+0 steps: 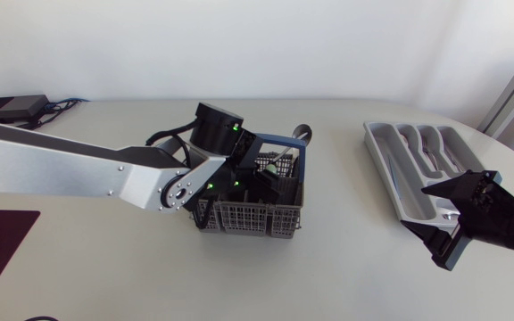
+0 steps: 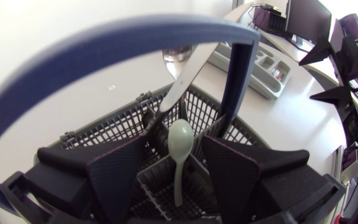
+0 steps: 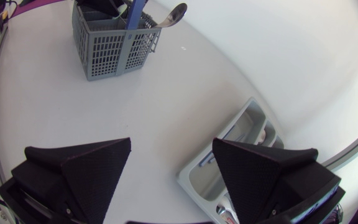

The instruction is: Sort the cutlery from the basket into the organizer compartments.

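Observation:
The grey mesh basket (image 1: pixel 250 214) with a blue handle (image 1: pixel 279 141) stands at mid-table. My left gripper (image 1: pixel 259 183) reaches down into it from the left. In the left wrist view the left gripper (image 2: pixel 174 142) is open inside the basket (image 2: pixel 104 127). A pale green spoon (image 2: pixel 179 152) stands between its fingers (image 2: pixel 120 177), clear of both. A metal spoon (image 2: pixel 185 68) leans out past the handle. The grey organizer (image 1: pixel 391 174) lies at the right with cutlery in its far compartments. My right gripper (image 1: pixel 442 223) hovers open beside its near end, holding nothing.
In the right wrist view the right gripper (image 3: pixel 173 177) hangs above bare table, the organizer (image 3: pixel 238 140) just beyond its fingers and the basket (image 3: pixel 114 40) farther off with the metal spoon (image 3: pixel 173 15) sticking out. A black box (image 1: pixel 9 109) with cables sits far left.

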